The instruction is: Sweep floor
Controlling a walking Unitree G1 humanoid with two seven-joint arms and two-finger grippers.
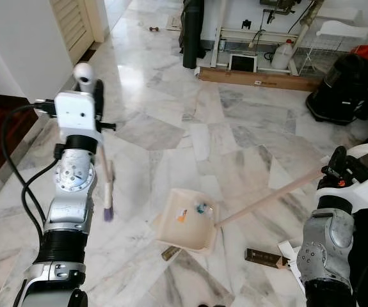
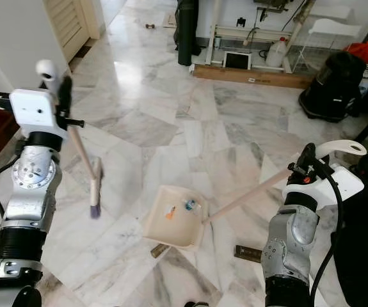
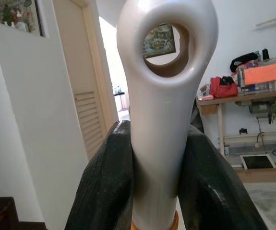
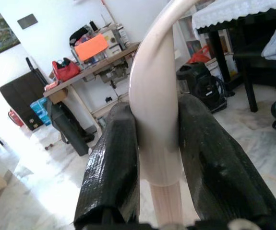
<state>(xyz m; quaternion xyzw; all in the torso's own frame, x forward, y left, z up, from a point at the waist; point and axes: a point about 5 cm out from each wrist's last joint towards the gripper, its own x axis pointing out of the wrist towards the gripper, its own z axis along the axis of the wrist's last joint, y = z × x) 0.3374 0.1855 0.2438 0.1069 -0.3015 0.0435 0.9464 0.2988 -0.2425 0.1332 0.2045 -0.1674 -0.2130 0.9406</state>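
- A black bag (image 1: 342,89), a long board (image 1: 258,78) and a jug (image 1: 282,55) stand far across the marble floor (image 1: 171,128).
- A brown block (image 1: 263,258) lies near the dustpan (image 1: 185,220), which holds small scraps (image 1: 201,208).
- The left gripper (image 3: 157,177) clenches the broom (image 1: 107,192), its brush end just left of the dustpan.
- The right gripper (image 4: 157,158) grasps the dustpan handle (image 1: 267,199).

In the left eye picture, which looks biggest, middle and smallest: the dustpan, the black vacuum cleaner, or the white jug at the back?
1. Black vacuum cleaner, though it is farther off.
2. Dustpan, close behind in looks, so these two are unsure.
3. White jug, plainly smallest, but farthest away.
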